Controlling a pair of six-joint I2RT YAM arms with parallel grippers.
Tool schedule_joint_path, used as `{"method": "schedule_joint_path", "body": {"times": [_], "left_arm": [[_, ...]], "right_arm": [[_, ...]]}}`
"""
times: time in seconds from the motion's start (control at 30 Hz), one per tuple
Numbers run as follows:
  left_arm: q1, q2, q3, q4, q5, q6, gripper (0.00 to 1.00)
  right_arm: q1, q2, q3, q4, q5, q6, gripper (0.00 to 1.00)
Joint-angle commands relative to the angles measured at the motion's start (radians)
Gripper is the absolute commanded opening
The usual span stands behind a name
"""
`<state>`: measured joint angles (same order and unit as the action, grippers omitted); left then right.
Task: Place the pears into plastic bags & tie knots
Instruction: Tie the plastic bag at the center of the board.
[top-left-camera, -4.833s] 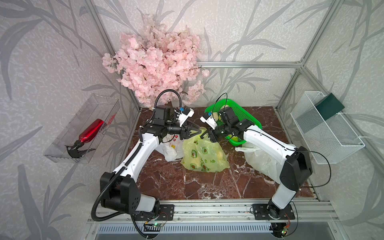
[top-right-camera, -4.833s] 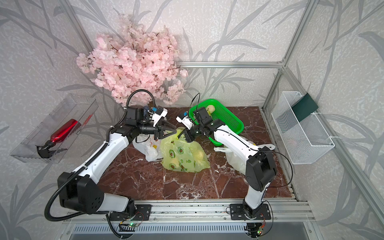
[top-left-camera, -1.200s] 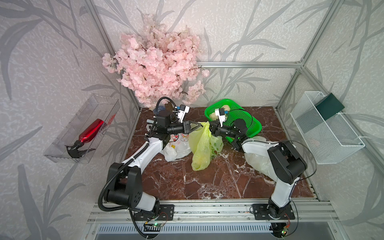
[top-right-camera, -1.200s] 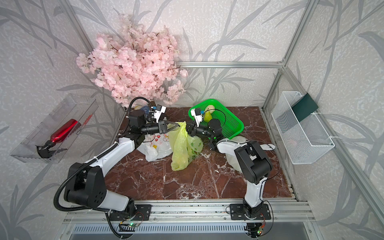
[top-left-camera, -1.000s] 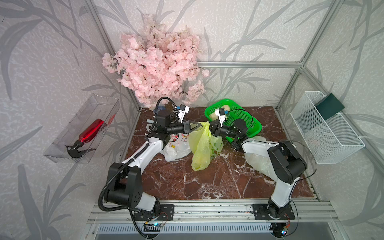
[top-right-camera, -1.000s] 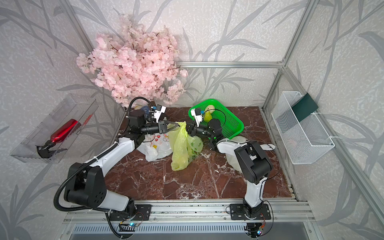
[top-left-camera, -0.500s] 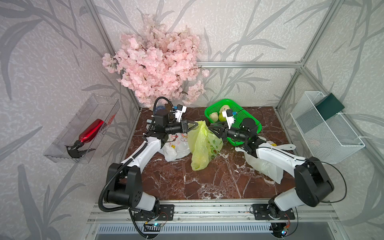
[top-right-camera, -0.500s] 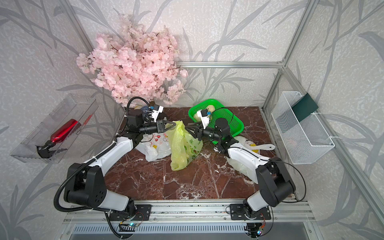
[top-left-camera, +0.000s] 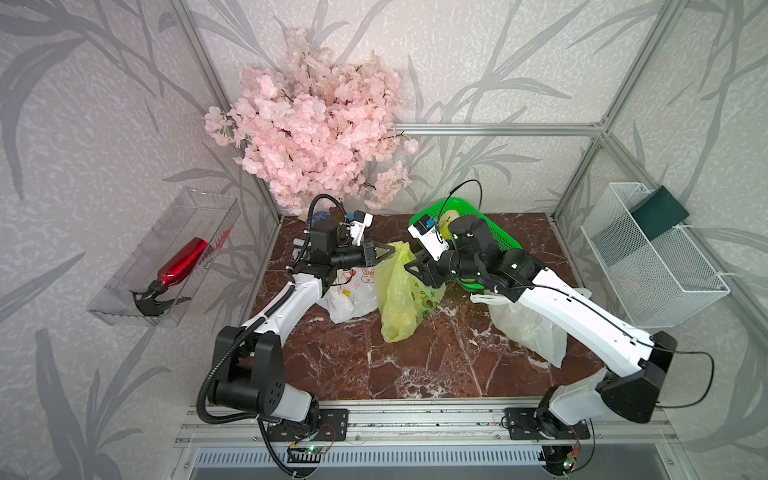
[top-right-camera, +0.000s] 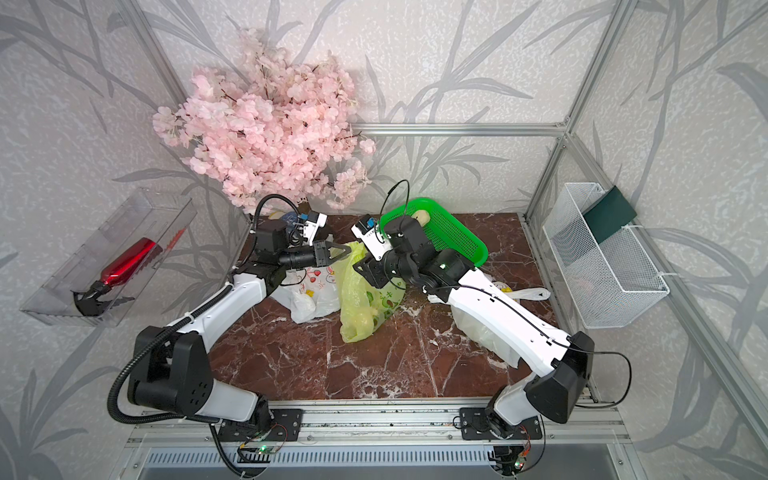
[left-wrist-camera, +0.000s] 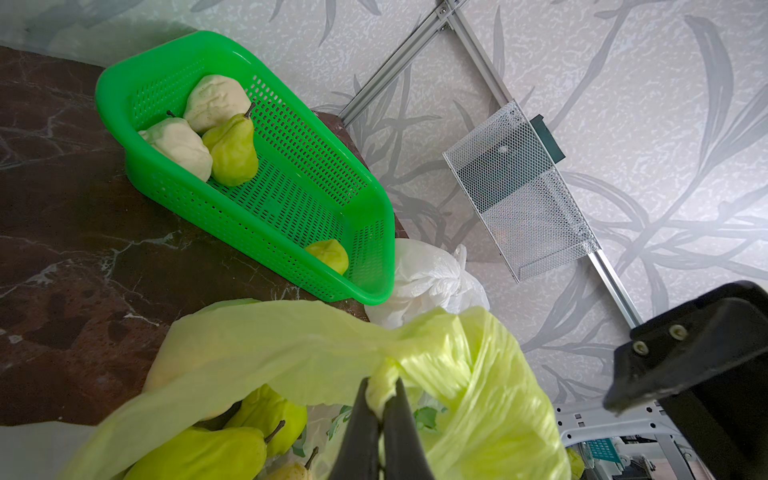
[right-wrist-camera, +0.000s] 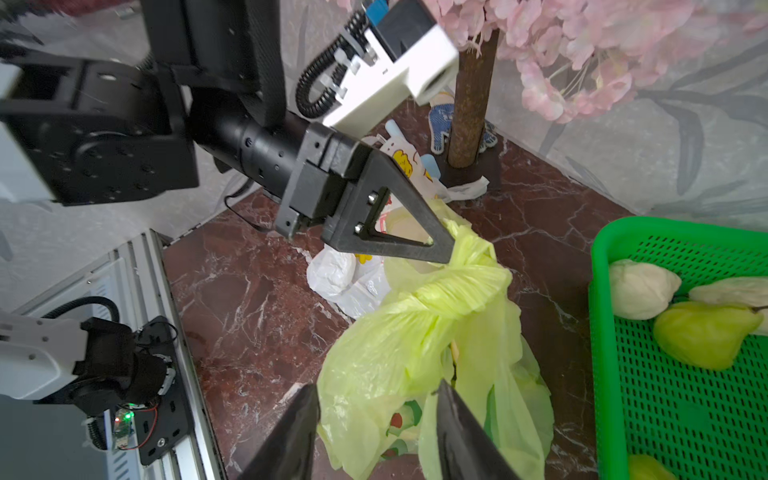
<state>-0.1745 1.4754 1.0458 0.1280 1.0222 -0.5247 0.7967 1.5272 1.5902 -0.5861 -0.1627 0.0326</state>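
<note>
The left pincer (left-wrist-camera: 380, 399) is clenched on the twisted handle (left-wrist-camera: 384, 374) of the yellow-green bag (top-left-camera: 399, 299) and holds its top up, while the bag's bottom rests on the desk (top-left-camera: 415, 365). Pears (left-wrist-camera: 199, 453) lie inside the bag, below the pinch. The right pincer (right-wrist-camera: 378, 388) is released. Its jaws stand apart on the opposite side of the bag from the left pincer, level with the bag's upper body. Crinkled plastic lies between them, but nothing is pinched.

The coming grasp likely turns on the twisted band, which runs slantwise from the left pincer's tip down across the bag's mouth toward the right pincer. The right arm is therefore nearer to any loose strap end.

Whether the twist is already a locked knot cannot be made out, and no free strap end shows clearly. The bag's far side is hidden by the right wrist in both top views.

Beyond the bag, on the right arm's side, the green basket (left-wrist-camera: 390, 249) holds more pears (left-wrist-camera: 232, 149). A white bag (top-left-camera: 349, 291) lies just beside the yellow-green bag under the left arm.
</note>
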Motion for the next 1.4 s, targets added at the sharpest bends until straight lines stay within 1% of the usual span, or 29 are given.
{"method": "schedule_joint_path", "body": {"times": [0.0, 0.37, 0.5, 0.6, 0.8, 0.87, 1.1, 1.2, 1.37], "left_arm": [[-0.003, -0.027, 0.028, 0.028, 0.008, -0.006, 0.0], [-0.011, -0.033, 0.026, 0.032, 0.022, -0.007, 0.0], [-0.013, -0.037, 0.027, 0.029, 0.025, -0.003, 0.0], [-0.012, -0.041, 0.022, 0.018, 0.025, 0.008, 0.0], [-0.011, -0.043, 0.02, -0.001, 0.018, 0.027, 0.0], [-0.011, -0.041, 0.022, -0.007, 0.009, 0.029, 0.0], [-0.011, -0.039, 0.027, -0.011, 0.008, 0.029, 0.0], [-0.011, -0.039, 0.025, -0.012, 0.008, 0.029, 0.0], [-0.011, -0.041, 0.025, -0.012, 0.01, 0.027, 0.0]], "right_arm": [[0.002, 0.047, 0.072, -0.144, 0.054, -0.043, 0.48], [0.001, 0.167, 0.191, -0.172, 0.036, -0.051, 0.44], [-0.007, 0.216, 0.227, -0.195, 0.041, -0.039, 0.36], [-0.022, 0.211, 0.212, -0.182, 0.019, -0.015, 0.34], [-0.056, 0.187, 0.172, -0.175, -0.03, 0.015, 0.34], [-0.067, 0.185, 0.159, -0.167, -0.058, 0.03, 0.31], [-0.099, 0.133, 0.132, -0.151, -0.183, 0.085, 0.39], [-0.111, 0.127, 0.125, -0.145, -0.218, 0.098, 0.38], [-0.115, 0.144, 0.133, -0.152, -0.213, 0.092, 0.35]]}}
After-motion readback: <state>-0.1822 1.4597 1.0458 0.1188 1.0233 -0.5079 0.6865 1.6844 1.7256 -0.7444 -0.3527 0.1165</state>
